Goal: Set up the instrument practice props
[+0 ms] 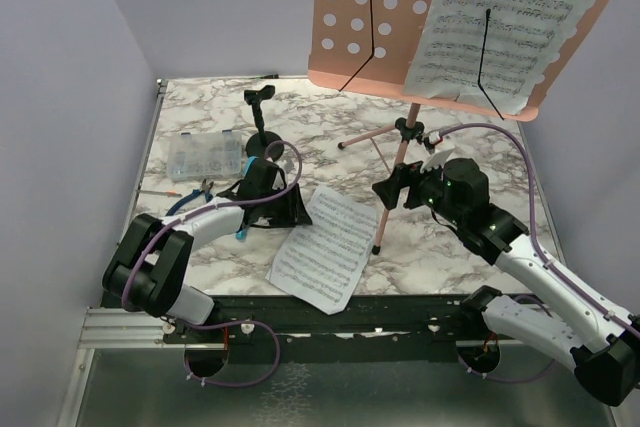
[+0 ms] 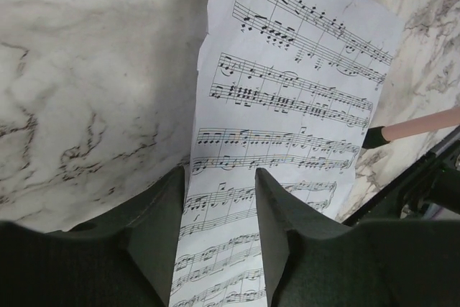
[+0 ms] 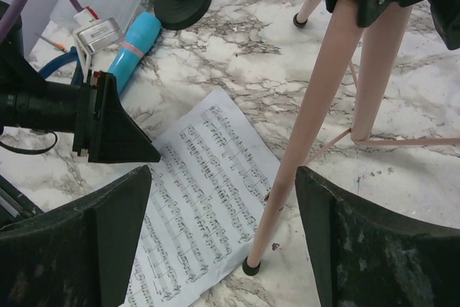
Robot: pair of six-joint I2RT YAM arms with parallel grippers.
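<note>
1. My left gripper (image 2: 219, 177) has its jaws partly apart and grips nothing. Its fingers (image 2: 284, 228) straddle the left edge of a loose white sheet-music page (image 2: 287, 91) lying flat on the marble table (image 2: 86, 84). I cannot tell whether they touch the paper.
2. My right gripper (image 3: 223, 177) has its jaws spread wide and holds nothing. In my wrist view, the front leg (image 3: 309, 106) of the pink music stand (image 1: 330, 67) rises between the fingers, ahead of them and unclamped.
3. That leg's foot sits just beside the loose page's right edge.
4. The stand is upright on its tripod at the table's right. A second page (image 1: 510, 17) is on its panel, under a black wire arm.
5. The blue toy microphone (image 3: 136, 44) lies on its side behind my left gripper, near the base of the upright black mic stand (image 1: 262, 137).
6. A clear compartment box (image 1: 205, 155) sits left of the mic stand.
</note>
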